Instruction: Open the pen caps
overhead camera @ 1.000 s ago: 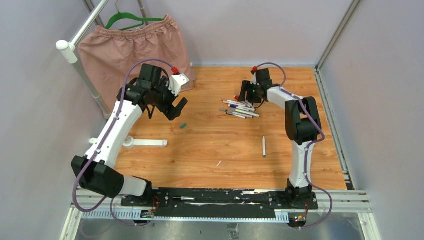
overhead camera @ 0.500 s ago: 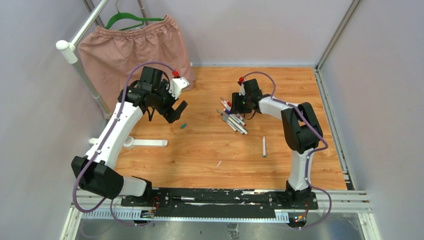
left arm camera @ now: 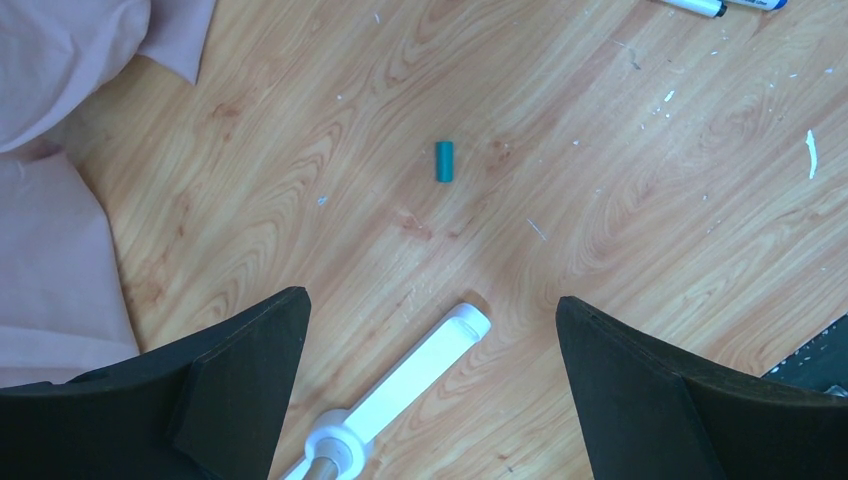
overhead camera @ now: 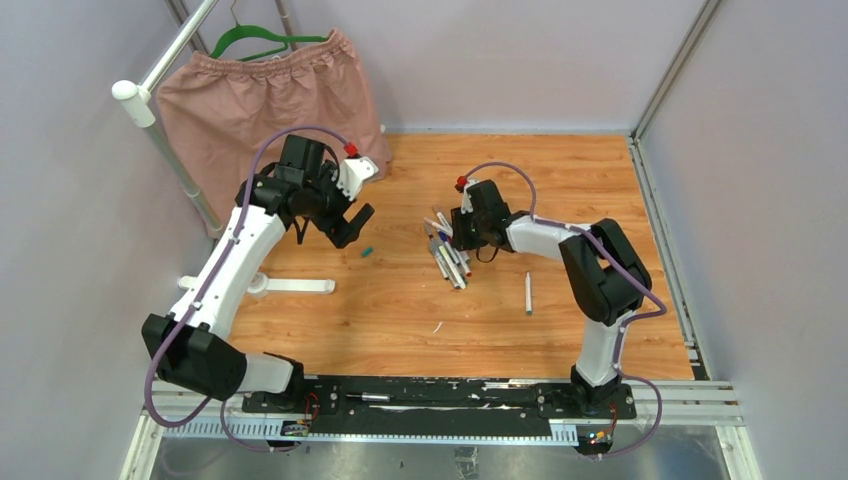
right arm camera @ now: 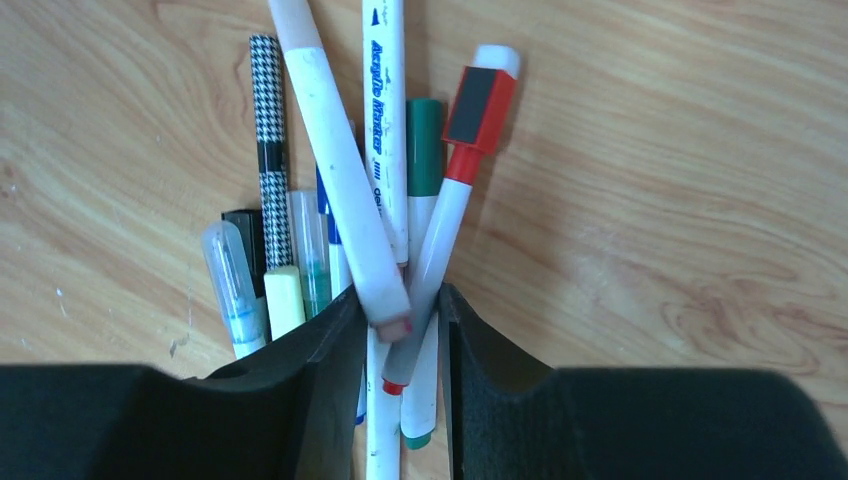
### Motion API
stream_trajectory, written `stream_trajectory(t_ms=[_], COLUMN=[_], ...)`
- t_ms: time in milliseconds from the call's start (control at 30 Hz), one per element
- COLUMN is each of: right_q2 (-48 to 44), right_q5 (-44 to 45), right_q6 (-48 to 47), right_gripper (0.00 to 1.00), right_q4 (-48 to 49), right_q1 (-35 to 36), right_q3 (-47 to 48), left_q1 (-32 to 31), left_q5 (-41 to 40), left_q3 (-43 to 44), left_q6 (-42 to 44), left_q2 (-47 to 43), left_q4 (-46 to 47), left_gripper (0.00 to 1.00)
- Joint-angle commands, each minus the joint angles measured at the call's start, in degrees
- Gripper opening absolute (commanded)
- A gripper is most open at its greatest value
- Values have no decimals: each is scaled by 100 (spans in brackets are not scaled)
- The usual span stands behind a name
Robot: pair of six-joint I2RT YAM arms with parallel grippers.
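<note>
The pens (overhead camera: 448, 255) lie bunched on the wood floor near the centre. My right gripper (overhead camera: 457, 236) is down among them. In the right wrist view its jaws (right arm camera: 400, 295) press from both sides on a few barrels: a white pen (right arm camera: 340, 150) with a pinkish end and a grey pen with a red cap (right arm camera: 480, 100). Beside them lie a green cap (right arm camera: 424, 140), a cream cap (right arm camera: 283, 300) and a black cap (right arm camera: 243, 225), all on their pens. A loose teal cap (left arm camera: 445, 161) (overhead camera: 367, 252) lies below my left gripper (overhead camera: 350, 222), which hangs open (left arm camera: 430, 300) and empty.
A white bar (overhead camera: 290, 286) (left arm camera: 420, 375) lies at the left. One lone pen (overhead camera: 528, 292) rests right of centre. A pink cloth (overhead camera: 260, 95) hangs on a green hanger at the back left. Grey walls close in both sides.
My right gripper has swept left and nearer, pushing the pens into a tighter bundle, and its jaws have narrowed around them. The left arm has barely moved.
</note>
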Motion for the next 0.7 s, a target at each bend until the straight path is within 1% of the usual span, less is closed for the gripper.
stream_trajectory(t_ms=[0, 100, 133, 200, 233, 467, 567, 667], right_q2=[17, -160, -195, -288, -342, -822, -741, -480], right_q5=[183, 234, 255, 266, 313, 243, 171, 184], right_q6=[-83, -108, -110, -106, -108, -409, -687, -786], right_gripper=[34, 33, 34, 47, 51, 65, 67, 62], right_q4=[-624, -649, -664, -716, -777, -1410, -1678, -1896], right_q1=[223, 307, 320, 346, 342, 244, 217, 144], right_q3=[-471, -553, -576, -588, -567, -14, 425, 880], left_q1=[41, 42, 41, 42, 41, 41, 41, 41], left_q5=[7, 17, 24, 44, 51, 50, 71, 124], left_q3=[-96, -132, -143, -164, -172, -224, -224, -233], left_q6=[62, 94, 95, 106, 112, 165, 178, 156], left_q2=[-170, -204, -221, -244, -248, -305, -310, -302], left_q4=[-61, -67, -70, -69, -70, -70, -70, -69], left_gripper=[100, 100, 100, 100, 100, 100, 100, 100])
